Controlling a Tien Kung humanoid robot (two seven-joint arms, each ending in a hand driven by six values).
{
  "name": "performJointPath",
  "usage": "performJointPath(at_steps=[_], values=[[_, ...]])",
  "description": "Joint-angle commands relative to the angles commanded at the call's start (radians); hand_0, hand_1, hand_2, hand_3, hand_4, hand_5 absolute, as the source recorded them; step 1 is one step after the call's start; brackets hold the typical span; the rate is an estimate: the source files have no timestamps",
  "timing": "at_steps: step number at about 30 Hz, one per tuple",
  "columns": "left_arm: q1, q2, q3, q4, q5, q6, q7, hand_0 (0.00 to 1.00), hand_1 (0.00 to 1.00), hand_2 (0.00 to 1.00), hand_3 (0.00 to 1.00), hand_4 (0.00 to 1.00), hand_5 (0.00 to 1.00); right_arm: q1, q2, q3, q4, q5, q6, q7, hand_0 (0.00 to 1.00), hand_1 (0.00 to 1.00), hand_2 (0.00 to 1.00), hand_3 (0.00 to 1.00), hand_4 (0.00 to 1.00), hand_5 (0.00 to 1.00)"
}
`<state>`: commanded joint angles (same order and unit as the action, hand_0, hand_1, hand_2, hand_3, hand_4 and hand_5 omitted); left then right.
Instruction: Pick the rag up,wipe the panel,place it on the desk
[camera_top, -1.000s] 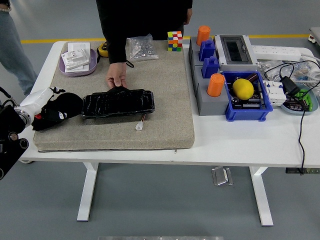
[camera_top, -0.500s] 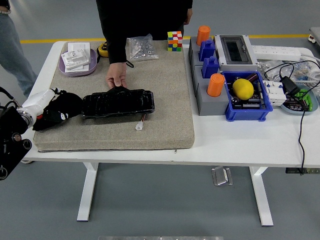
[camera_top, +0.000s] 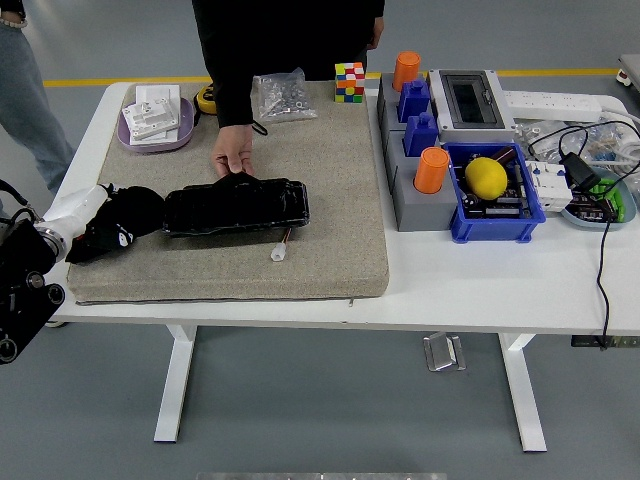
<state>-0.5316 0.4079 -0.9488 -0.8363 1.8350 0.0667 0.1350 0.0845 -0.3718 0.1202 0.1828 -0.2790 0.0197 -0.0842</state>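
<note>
Head view: my left hand (camera_top: 105, 222) is starting to close on the black rag (camera_top: 128, 213), which lies bunched on the mat (camera_top: 330, 200) just beside the left end of the panel (camera_top: 237, 207). The panel is flat on the mat; a person's hand (camera_top: 233, 155) steadies its far edge. My right hand is not visible. Step, as I judge it: rag being grasped, not yet picked up. The next move calls for closing my left hand on the rag to grasp it.
</note>
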Motion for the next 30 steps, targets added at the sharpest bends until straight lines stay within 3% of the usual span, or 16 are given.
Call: performJointPath(at_steps=[4,5,10,11,16,17,22,23,28,29,30], values=[[0.000,0.000,0.005,0.000,-0.010,0.017,0.002,0.473,0.503,0.824,0.744,0.536,0.041,0.000,0.000,-0.005,0.000,0.001,0.001,-0.001,0.723,0.609,0.678,0.589,0.998,0.429],[0.000,0.000,0.006,0.001,-0.013,0.020,0.002,0.430,0.433,0.789,0.684,0.475,0.025,0.000,0.000,-0.005,0.000,0.001,0.002,-0.001,0.723,0.609,0.679,0.589,0.998,0.429],[0.002,0.000,0.013,0.007,-0.029,0.034,0.003,0.430,0.433,0.789,0.684,0.475,0.025,-0.001,0.001,-0.004,0.000,0.001,0.001,-0.001,0.723,0.609,0.679,0.589,0.998,0.429],[0.002,0.000,0.015,0.008,-0.030,0.035,0.004,0.386,0.351,0.680,0.603,0.383,0.015,-0.001,0.002,-0.004,0.000,0.000,0.001,-0.001,0.722,0.610,0.679,0.588,0.998,0.429],[0.002,-0.002,0.020,0.010,-0.033,0.049,0.002,0.386,0.351,0.680,0.603,0.383,0.015,-0.001,0.002,-0.005,-0.001,0.002,0.000,-0.001,0.722,0.610,0.679,0.588,0.998,0.429],[0.002,-0.003,0.020,0.010,-0.035,0.056,-0.001,0.369,0.280,0.593,0.532,0.322,0.022,-0.001,0.002,-0.006,-0.001,0.002,0.001,-0.002,0.723,0.609,0.679,0.588,0.998,0.429],[0.003,-0.004,0.024,0.013,-0.058,0.098,-0.020,0.369,0.280,0.593,0.532,0.322,0.022,-0.002,0.002,-0.007,-0.002,0.002,0.001,-0.002,0.723,0.609,0.679,0.588,0.998,0.429],[0.004,-0.004,0.024,0.014,-0.060,0.103,-0.022,0.365,0.234,0.538,0.475,0.144,0.002,-0.002,0.002,-0.007,-0.002,0.002,0.002,-0.002,0.724,0.609,0.679,0.587,0.998,0.430],[0.005,-0.003,0.029,0.011,-0.094,0.147,-0.042,0.365,0.234,0.538,0.475,0.144,0.002,-0.003,0.003,-0.007,-0.002,0.003,0.002,-0.003,0.724,0.609,0.679,0.587,0.998,0.430],[0.004,-0.003,0.030,0.011,-0.100,0.152,-0.043,0.301,0.209,0.467,0.353,0.276,0.002,-0.003,0.003,-0.006,-0.002,0.002,0.003,-0.003,0.723,0.609,0.679,0.588,0.998,0.429],[0.004,-0.003,0.032,0.011,-0.106,0.157,-0.044,0.301,0.209,0.467,0.353,0.276,0.002,-0.003,0.003,-0.008,-0.002,0.004,0.003,-0.003,0.723,0.609,0.679,0.588,0.998,0.429]])
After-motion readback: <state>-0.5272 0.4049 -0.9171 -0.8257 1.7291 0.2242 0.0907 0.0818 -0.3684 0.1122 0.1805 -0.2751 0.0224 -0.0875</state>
